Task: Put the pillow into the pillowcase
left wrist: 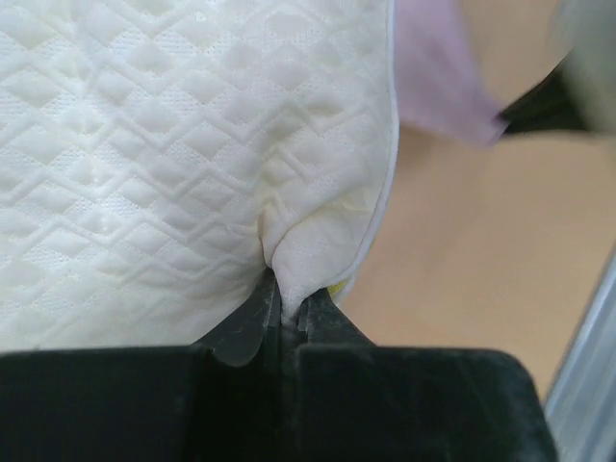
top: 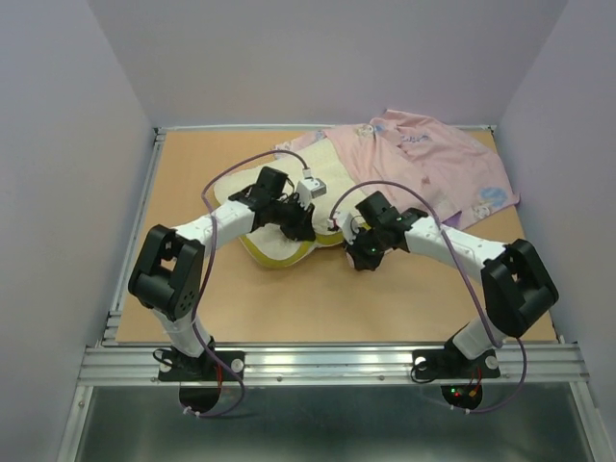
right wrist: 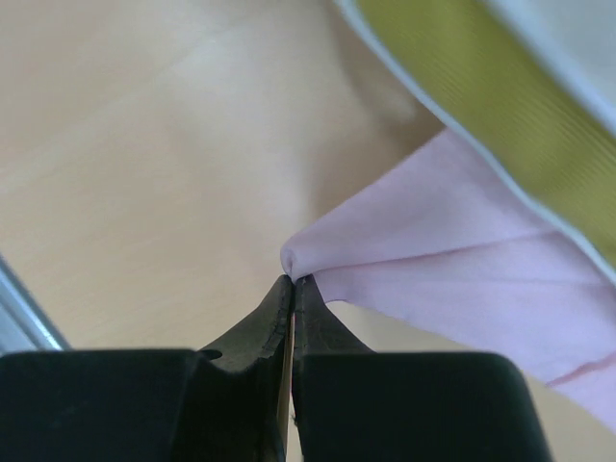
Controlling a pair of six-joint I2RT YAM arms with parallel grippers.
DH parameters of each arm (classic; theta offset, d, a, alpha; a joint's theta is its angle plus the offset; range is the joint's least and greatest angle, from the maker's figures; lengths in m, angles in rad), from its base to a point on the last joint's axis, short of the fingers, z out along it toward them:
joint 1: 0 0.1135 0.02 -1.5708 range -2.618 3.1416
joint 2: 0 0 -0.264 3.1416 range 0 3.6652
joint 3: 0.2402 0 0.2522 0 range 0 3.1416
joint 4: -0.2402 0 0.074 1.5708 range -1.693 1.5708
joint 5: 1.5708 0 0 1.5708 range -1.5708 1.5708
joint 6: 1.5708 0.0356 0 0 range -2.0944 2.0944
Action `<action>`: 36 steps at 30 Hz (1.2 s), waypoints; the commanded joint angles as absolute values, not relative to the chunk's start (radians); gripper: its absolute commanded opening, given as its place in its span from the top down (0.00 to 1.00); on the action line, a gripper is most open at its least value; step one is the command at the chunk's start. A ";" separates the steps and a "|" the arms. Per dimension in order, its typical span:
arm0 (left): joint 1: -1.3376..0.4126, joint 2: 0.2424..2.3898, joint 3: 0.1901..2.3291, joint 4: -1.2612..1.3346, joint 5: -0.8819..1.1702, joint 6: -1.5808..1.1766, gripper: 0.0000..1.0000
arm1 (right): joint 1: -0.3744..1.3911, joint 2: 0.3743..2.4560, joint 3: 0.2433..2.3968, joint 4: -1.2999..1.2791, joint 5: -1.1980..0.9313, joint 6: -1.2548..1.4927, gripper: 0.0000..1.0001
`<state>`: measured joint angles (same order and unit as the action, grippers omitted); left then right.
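The cream pillow (top: pixel 274 248), quilted and edged in yellow, lies mid-table partly on top of the pale pink pillowcase (top: pixel 423 164). My left gripper (top: pixel 304 227) is shut on a pinched fold of the pillow's quilted cover (left wrist: pixel 192 144) at its corner; in the wrist view that gripper (left wrist: pixel 289 300) has the fabric bunched between its closed tips. A strip of pillowcase (left wrist: pixel 433 67) shows beyond. My right gripper (top: pixel 348 241) is shut on a folded edge of the pillowcase (right wrist: pixel 452 260), pinched right at the gripper's (right wrist: pixel 294 281) tips, beside the pillow's yellow band (right wrist: pixel 481 87).
The wooden table (top: pixel 289 308) has a raised metal rail (top: pixel 327 358) along its near edge and lavender walls on three sides. Both arms' purple cables (top: pixel 231 173) loop above the pillow. The rest of the pillowcase spreads toward the back right corner.
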<state>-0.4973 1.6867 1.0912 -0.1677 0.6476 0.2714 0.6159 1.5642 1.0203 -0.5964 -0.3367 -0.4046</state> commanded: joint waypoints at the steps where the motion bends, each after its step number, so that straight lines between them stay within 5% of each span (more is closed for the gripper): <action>1: -0.503 1.674 1.209 0.090 0.905 -0.027 1.00 | 0.709 1.500 1.092 -0.649 -0.520 -0.411 0.99; 7: -0.499 1.704 1.132 0.297 0.913 -0.271 1.00 | 0.732 1.398 1.098 -0.640 -0.621 -0.422 0.99; 17: -0.491 1.859 1.032 0.192 0.792 -0.230 1.00 | 0.732 1.324 1.121 -0.640 -0.768 -0.299 0.99; 18: -0.489 1.858 1.017 0.189 0.781 -0.233 1.00 | 0.732 1.319 1.123 -0.640 -0.765 -0.290 0.85; 21: -0.488 1.852 1.003 0.135 0.765 -0.187 1.00 | 0.713 1.290 1.153 -0.650 -0.550 -0.244 0.43; 27: -0.483 1.819 0.974 0.106 0.761 -0.152 1.00 | 0.508 1.275 1.204 -0.729 -0.243 -0.216 0.44; 36: -0.483 1.825 1.006 0.109 0.755 -0.156 1.00 | 0.476 1.302 1.066 -0.785 0.169 -0.210 0.47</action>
<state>-0.4976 1.8423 1.0012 0.1413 0.8291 -0.1806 0.4847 1.2903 1.1015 -0.7513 -0.0208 -0.2302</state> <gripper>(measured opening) 0.158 0.535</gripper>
